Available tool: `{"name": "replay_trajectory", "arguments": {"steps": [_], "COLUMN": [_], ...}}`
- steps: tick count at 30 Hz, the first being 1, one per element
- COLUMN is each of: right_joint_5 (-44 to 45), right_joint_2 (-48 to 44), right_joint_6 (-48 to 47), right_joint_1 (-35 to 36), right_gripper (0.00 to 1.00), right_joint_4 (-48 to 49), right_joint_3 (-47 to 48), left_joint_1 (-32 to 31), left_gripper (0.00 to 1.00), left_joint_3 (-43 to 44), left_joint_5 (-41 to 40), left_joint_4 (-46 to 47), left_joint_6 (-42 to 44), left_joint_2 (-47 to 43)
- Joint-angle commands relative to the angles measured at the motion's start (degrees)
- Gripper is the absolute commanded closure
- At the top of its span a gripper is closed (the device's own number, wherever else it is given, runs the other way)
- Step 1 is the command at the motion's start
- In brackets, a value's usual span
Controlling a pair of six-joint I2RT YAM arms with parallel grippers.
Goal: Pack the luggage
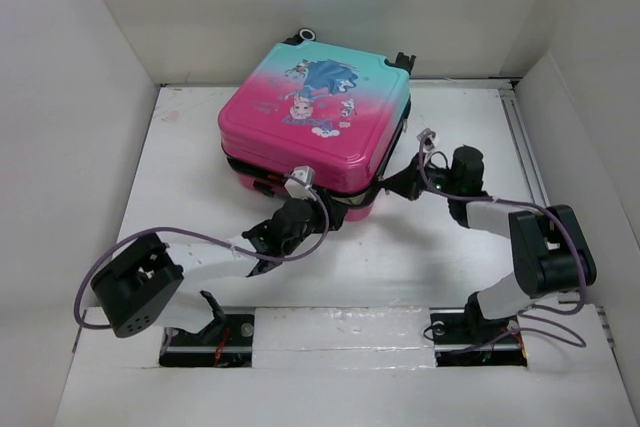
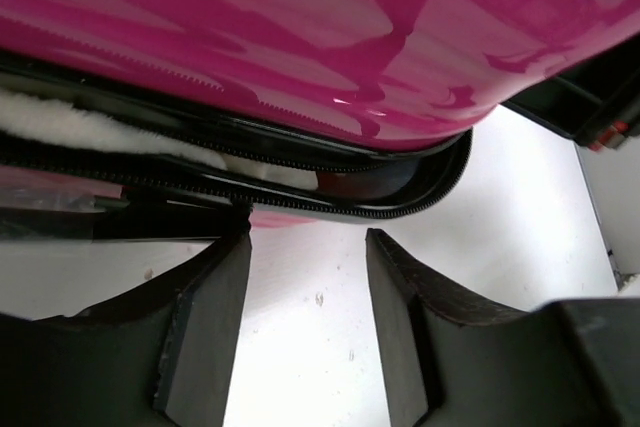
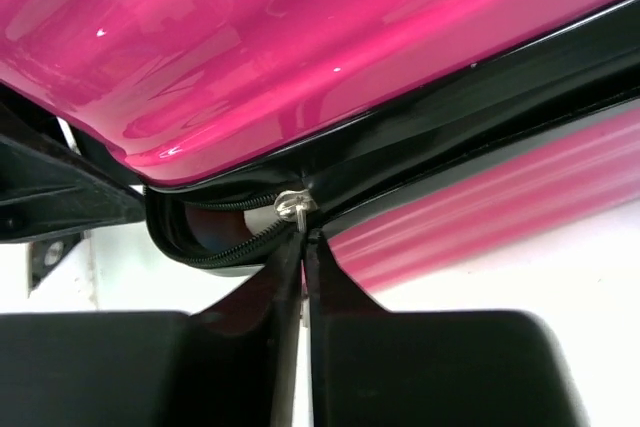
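Note:
The luggage [image 1: 315, 112], a pink-to-teal hard-shell suitcase with a cartoon princess on its lid, lies flat at the back of the table with its lid facing up and its zipper partly undone at the near side. My left gripper [image 1: 268, 247] is open and empty just in front of the suitcase's near edge; its view shows the pink shell [image 2: 330, 27], the gaping zipper [image 2: 300, 182] and white fluffy stuff [image 2: 80, 127] inside. My right gripper [image 1: 392, 185] is at the suitcase's near right corner, shut on the silver zipper pull [image 3: 296, 209].
White walls box in the table on the left, back and right. The two arm bases [image 1: 340, 332] sit at the near edge. Black wheels [image 1: 305, 35] stick out at the suitcase's far side.

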Motion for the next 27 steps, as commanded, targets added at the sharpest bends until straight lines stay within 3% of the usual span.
{"name": "replay_trajectory", "arguments": {"steps": [1, 9, 18, 23, 27], "right_joint_5": [5.24, 19.73, 37.93, 41.1, 46.54], "right_joint_2": [-3.11, -15.24, -31.33, -30.38, -28.09], "right_joint_6": [-0.41, -0.41, -0.33, 4.67, 11.17], "right_joint_1": [2.01, 7.98, 22.56, 31.35, 42.32], "right_gripper": [0.98, 1.0, 1.0, 1.0, 1.0], "right_joint_4": [-2.9, -17.65, -38.93, -37.72, -29.67], "right_joint_3": [-3.05, -6.84, -4.21, -3.59, -2.35], "left_joint_1": [-0.12, -0.12, -0.12, -0.12, -0.12], "left_gripper": [0.55, 0.57, 0.57, 0.57, 0.57], "left_joint_3": [3.54, 7.05, 12.33, 15.49, 18.3], "left_joint_5": [-2.06, -5.22, -9.54, -5.68, -1.98], "left_joint_4": [3.08, 6.23, 5.62, 7.73, 9.31], "left_joint_6": [1.34, -0.16, -0.16, -0.77, -0.77], "left_joint_2": [2.12, 8.97, 13.37, 17.05, 18.38]}}
